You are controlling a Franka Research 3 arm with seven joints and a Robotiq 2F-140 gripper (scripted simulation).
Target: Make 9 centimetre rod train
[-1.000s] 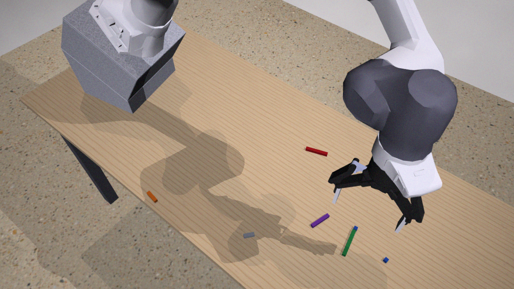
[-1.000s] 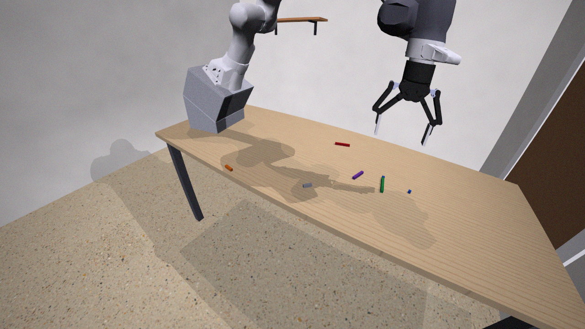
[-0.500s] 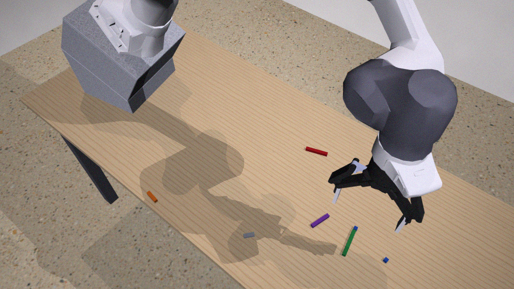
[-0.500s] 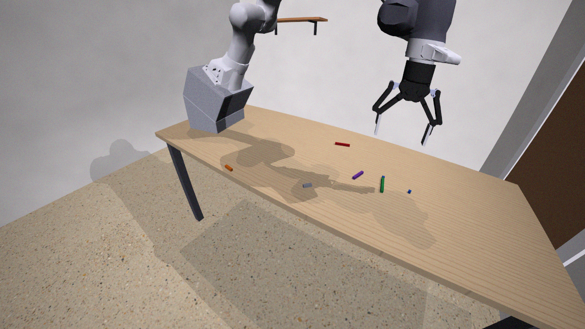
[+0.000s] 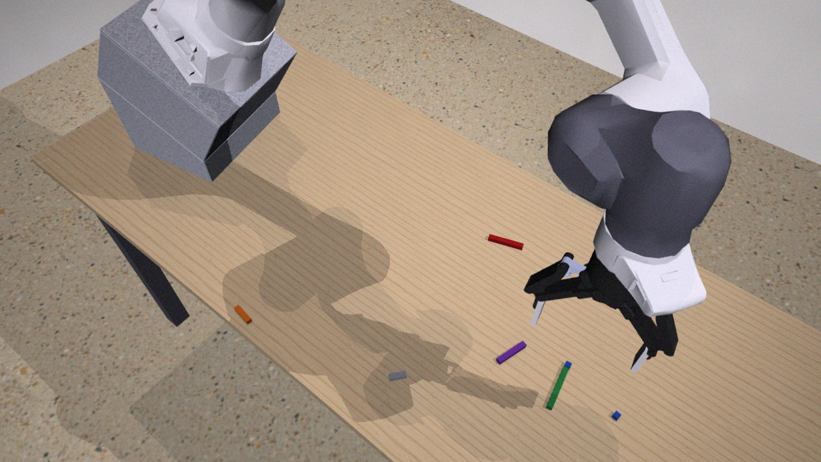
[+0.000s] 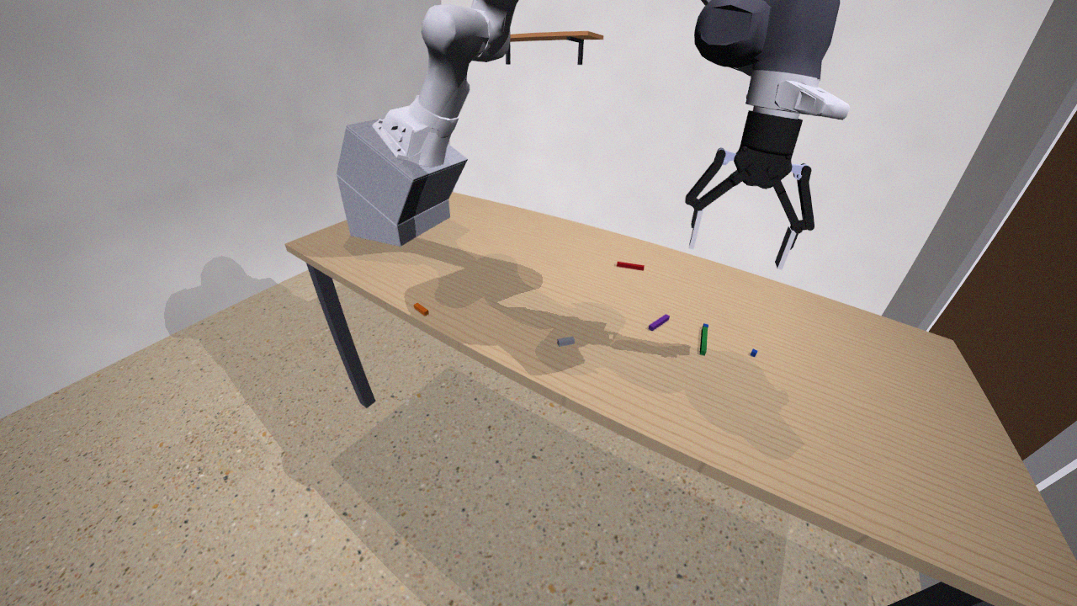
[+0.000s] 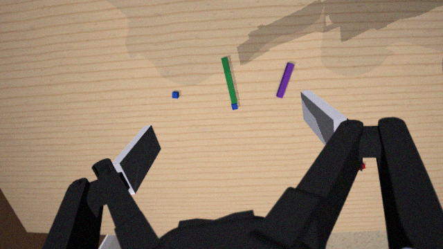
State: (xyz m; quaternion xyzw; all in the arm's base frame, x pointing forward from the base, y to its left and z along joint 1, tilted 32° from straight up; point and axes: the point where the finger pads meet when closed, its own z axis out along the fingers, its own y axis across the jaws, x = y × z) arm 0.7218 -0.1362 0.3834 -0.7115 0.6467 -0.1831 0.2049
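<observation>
Green rod (image 5: 558, 388) (image 6: 703, 339) (image 7: 229, 80) and 1 blue rod (image 5: 567, 364) (image 6: 705, 326) (image 7: 234, 106), end to end, inward from the tabletop's (image 5: 401, 172) (image 6: 866, 422) (image 7: 194, 145) edges; gripper (image 5: 584, 347) (image 6: 736, 257) (image 7: 225, 122) above, fingers wide.

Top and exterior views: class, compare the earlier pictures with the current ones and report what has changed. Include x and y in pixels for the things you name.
Nothing visibly changed. The open gripper (image 5: 584, 347) (image 6: 735, 257) (image 7: 225, 122) stays raised, holding nothing; the green rod (image 5: 558, 386) (image 6: 703, 340) (image 7: 229, 80) and the blue rod at its end (image 5: 567, 364) (image 6: 705, 325) (image 7: 234, 106) stay in line, and the other rods stay put.
</observation>
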